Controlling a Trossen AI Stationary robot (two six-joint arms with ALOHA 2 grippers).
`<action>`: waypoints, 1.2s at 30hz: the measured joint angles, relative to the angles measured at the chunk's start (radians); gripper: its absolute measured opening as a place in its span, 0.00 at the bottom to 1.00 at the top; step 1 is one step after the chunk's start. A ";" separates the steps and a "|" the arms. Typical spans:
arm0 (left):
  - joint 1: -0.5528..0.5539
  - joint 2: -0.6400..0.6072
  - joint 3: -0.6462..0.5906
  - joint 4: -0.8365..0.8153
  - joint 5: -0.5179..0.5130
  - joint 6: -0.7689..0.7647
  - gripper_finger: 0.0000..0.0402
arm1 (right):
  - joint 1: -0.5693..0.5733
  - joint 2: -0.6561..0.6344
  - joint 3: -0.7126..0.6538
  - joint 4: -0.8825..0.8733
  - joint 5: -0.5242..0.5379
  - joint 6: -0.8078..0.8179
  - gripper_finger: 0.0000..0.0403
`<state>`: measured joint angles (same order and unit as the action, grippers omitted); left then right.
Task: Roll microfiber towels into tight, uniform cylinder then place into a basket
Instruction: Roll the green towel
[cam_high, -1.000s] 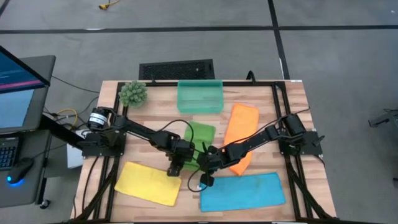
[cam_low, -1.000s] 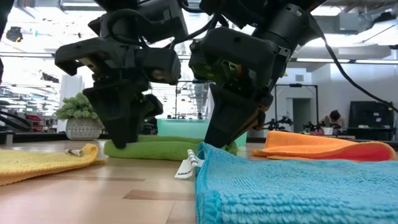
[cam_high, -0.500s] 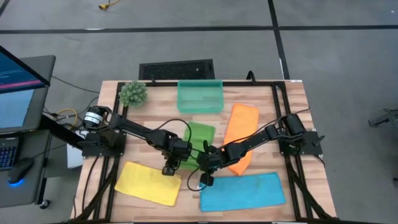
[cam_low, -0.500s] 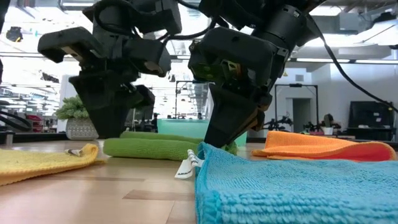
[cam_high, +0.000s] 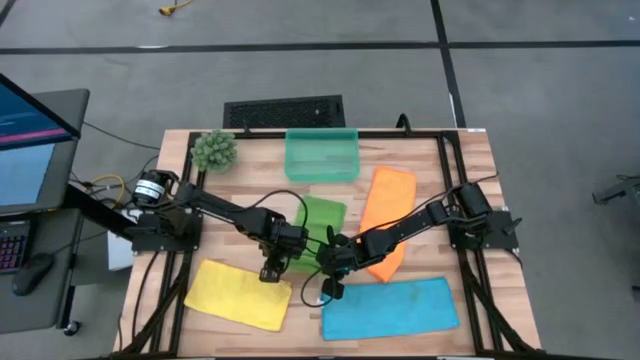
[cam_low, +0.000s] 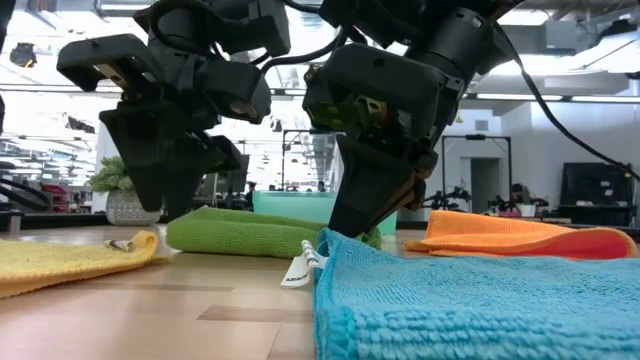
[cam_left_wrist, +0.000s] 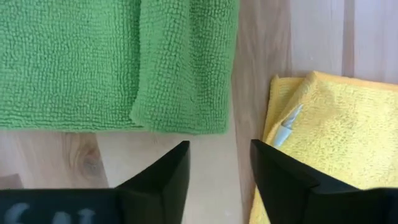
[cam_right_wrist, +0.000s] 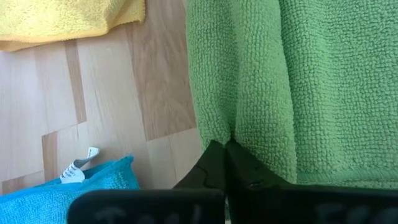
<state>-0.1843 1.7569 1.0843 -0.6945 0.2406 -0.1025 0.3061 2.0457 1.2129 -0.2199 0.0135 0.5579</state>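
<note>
1. a wooden table (cam_high: 470, 165) stands on a grey floor, with a bright open room beyond it in the low view, and a spiky plant ball (cam_high: 214, 150) sits at a far corner.

2. the teal basket (cam_high: 321, 155) sits at the far edge, middle of the table, with no towel in it that i can see.

3. four towels lie out: the green towel (cam_high: 324, 216) in the centre just in front of the basket, the orange towel (cam_high: 386, 205) to its right, the yellow towel (cam_high: 238, 293) near left, the blue towel (cam_high: 390, 308) near right.

4. the right gripper (cam_right_wrist: 224, 148) has its fingers pressed together on the green towel's near edge, pinching a fold where the cloth doubles over.

5. the left gripper (cam_left_wrist: 219, 163) hangs just off the same near edge with its fingers apart and nothing between them; bare wood shows in the gap.

6. from the left gripper, the folded green edge lies straight ahead and close, the yellow towel just to one side.

7. the fold's long axis runs left to right across the table, between the two grippers.

8. both arms are close, but only the right one has cloth; i'd guess the left must reach forward onto that edge to match it before any rolling toward the basket.

9. the roll looks barely begun, one fold deep.
</note>
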 joint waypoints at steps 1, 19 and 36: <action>-0.002 0.000 0.000 0.000 0.007 -0.010 0.44 | 0.000 0.000 0.000 0.000 0.000 0.000 0.02; -0.211 -0.013 0.000 0.116 -0.324 0.061 0.46 | 0.001 0.000 0.000 0.000 -0.009 0.003 0.03; -0.262 -0.005 -0.123 0.294 -0.512 0.039 0.39 | 0.001 0.000 0.000 0.000 -0.017 0.018 0.03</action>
<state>-0.4465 1.7519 0.9611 -0.4009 -0.2709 -0.0638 0.3069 2.0457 1.2125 -0.2195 -0.0036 0.5758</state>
